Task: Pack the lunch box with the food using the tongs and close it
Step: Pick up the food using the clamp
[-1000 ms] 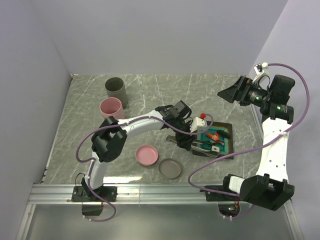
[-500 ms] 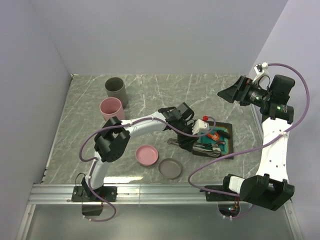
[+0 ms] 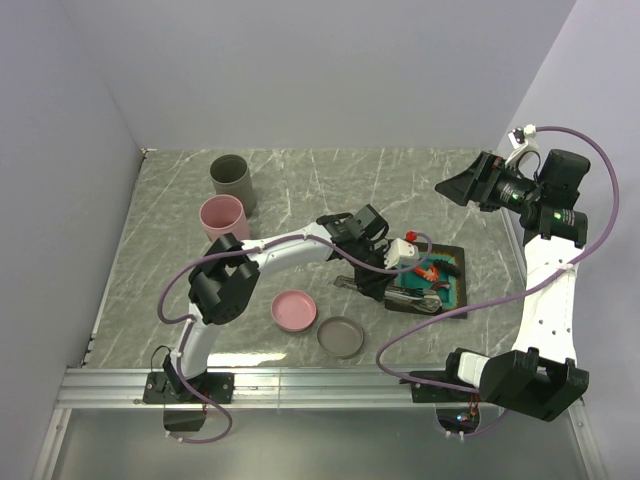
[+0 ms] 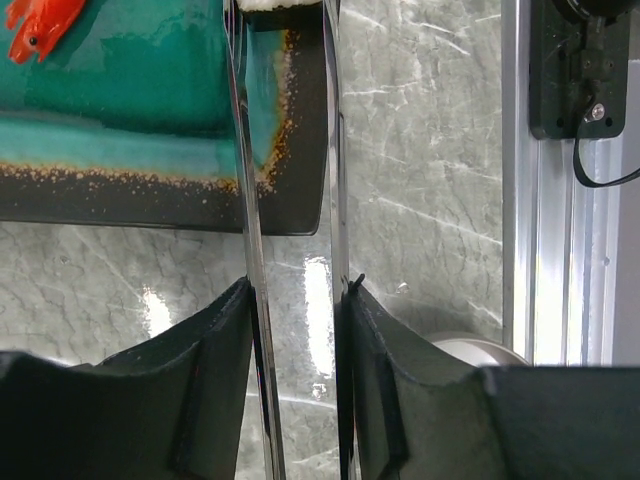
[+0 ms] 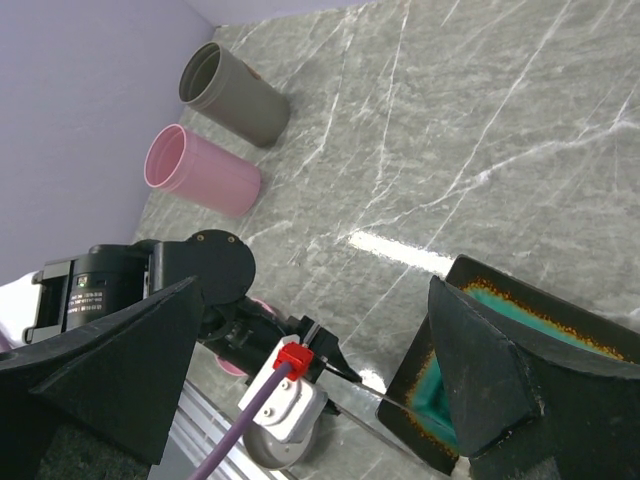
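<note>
My left gripper is shut on the tongs, a finger pressing each slim arm. The tongs reach out over a teal plate with a dark rim. A white block of the food sits between their tips at the frame's top edge. An orange-red shrimp piece lies on the plate to the left. From above, my left gripper hangs at the plate's left edge. My right gripper is raised at the far right, open and empty.
An open grey tub and an open pink tub stand at the back left. A pink lid and a grey lid lie near the front edge, left of the plate. The metal rail runs along the near side.
My left gripper has moved slightly right towards the plate and its jaws have narrowed, squeezing the tongs' arms closer. The right arm has not moved.
</note>
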Motion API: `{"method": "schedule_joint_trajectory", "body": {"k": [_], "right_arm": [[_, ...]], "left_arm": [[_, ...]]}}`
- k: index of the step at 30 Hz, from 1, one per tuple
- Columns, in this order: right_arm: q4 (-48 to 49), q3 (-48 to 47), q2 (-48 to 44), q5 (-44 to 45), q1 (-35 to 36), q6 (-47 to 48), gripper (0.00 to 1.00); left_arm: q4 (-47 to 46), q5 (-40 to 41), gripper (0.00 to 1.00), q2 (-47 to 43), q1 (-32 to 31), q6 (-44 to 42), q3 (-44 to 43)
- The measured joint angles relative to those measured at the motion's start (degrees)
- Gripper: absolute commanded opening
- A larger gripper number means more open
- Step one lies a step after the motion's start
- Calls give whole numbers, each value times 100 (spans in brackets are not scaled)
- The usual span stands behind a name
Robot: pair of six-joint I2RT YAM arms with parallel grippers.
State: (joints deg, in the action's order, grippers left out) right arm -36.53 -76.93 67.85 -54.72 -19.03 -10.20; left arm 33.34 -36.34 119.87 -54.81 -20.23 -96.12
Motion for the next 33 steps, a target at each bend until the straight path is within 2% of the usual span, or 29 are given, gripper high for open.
{"method": "schedule_joint_trajectory", "body": {"k": [6,24,33], "right_arm": [[33,11,-2,0,0,-24,100],[140,116,-42,-55,0,-83,100],[142,131,-42,-192,0,-92,100]], "left_arm": [[114,66,29,-133,90,9,33],[251,214,27,-1421,726,197,590],[885,111,27,-2566,1801,98,632]]}}
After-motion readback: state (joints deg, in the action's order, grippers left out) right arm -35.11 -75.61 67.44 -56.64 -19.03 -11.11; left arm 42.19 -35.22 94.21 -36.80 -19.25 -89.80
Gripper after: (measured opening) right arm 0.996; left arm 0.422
